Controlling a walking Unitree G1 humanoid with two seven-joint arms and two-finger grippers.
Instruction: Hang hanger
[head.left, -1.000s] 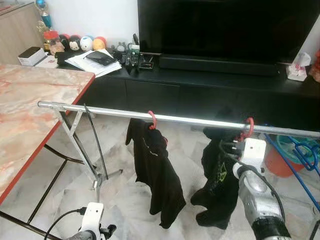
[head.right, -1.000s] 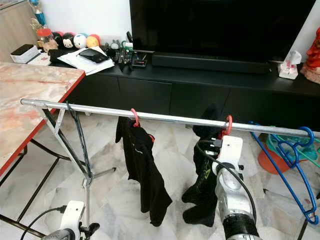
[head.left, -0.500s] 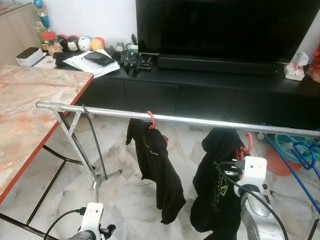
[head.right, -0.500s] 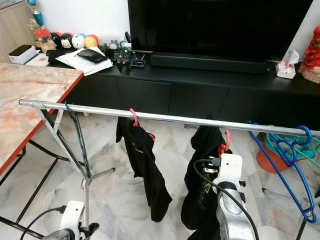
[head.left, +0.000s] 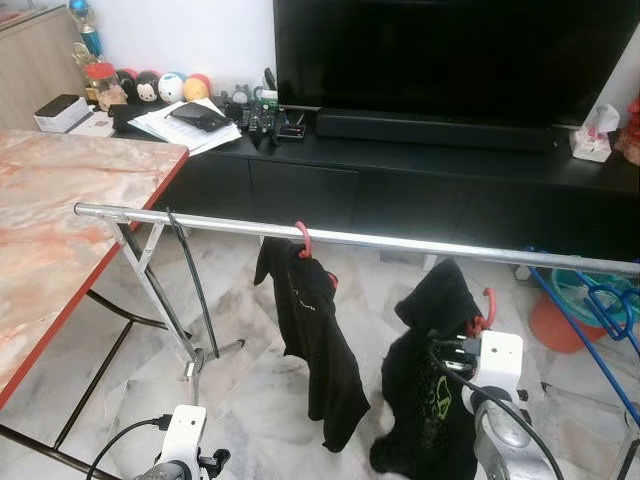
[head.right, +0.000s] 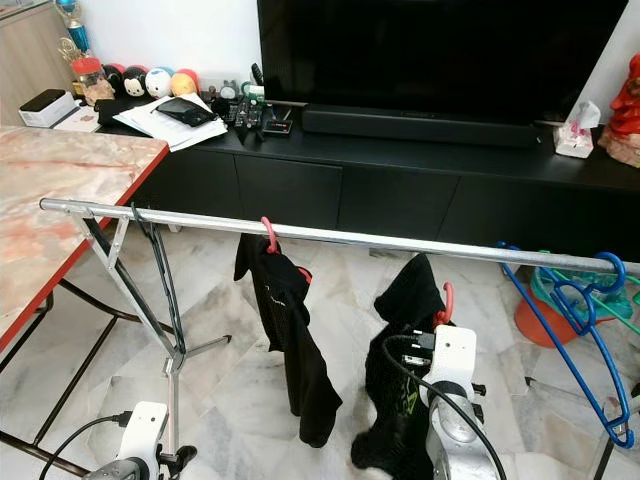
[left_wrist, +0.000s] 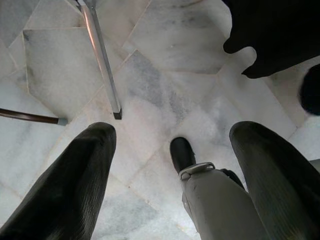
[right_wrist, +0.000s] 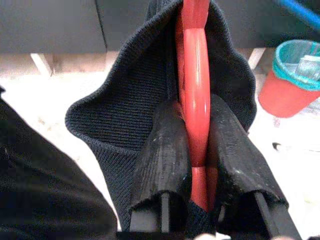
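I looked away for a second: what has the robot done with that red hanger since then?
The right gripper, clamped on the red hanger with its black garment, has brought it down off the rail; its hook now sits below the bar. The other black garment still hangs there, the left gripper still idles.

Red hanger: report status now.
Right tool shut on red hanger, black garment draped on it. Hook below rail, not hung. Left tool open, idle well above floor.

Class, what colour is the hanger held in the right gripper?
Red. The hanger, clamped by the right gripper, shows best in the right wrist view.
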